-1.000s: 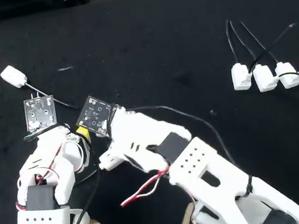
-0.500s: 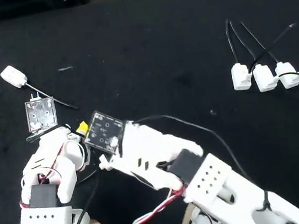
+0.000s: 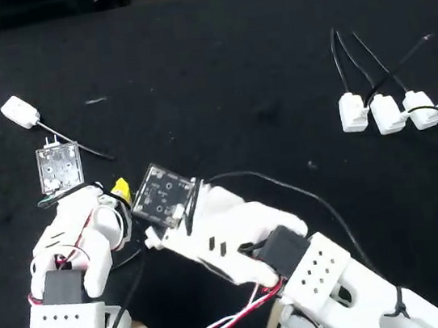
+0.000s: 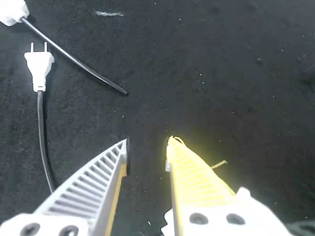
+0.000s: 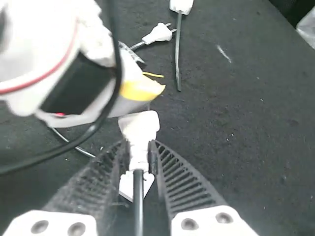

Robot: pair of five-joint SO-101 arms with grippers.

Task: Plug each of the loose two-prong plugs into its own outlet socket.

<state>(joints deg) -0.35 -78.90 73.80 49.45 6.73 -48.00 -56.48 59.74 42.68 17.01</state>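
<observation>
Left claw (image 4: 146, 142) hangs low over the black table (image 3: 213, 67), its grey and yellow fingers narrowly parted with nothing between them. Ahead of it and to its left lies a loose plug (image 4: 38, 64), prongs pointing away from the claw and cord trailing back past the grey finger. Farther out the same way sits a white block (image 4: 10, 11) on a short black lead, which we take for a socket.

Right claw (image 5: 139, 143), just beside the left one, is clamped on a second plug (image 5: 140, 125). The cord runs back between its black fingers, and the plug's nose nearly touches the left claw's yellow finger; we cannot see its prongs. Well away on the right claw's far side, three more white corded pieces (image 3: 387, 113) lie in a row, close together.

We judge the step in hand to be carrying the second plug to a socket. To do it well we would grip the body rather than the cord and lift clear of the left arm before swinging. We would also check which way the prongs face and have the free claw pin the socket, since a loose one would likely slide under the push.
</observation>
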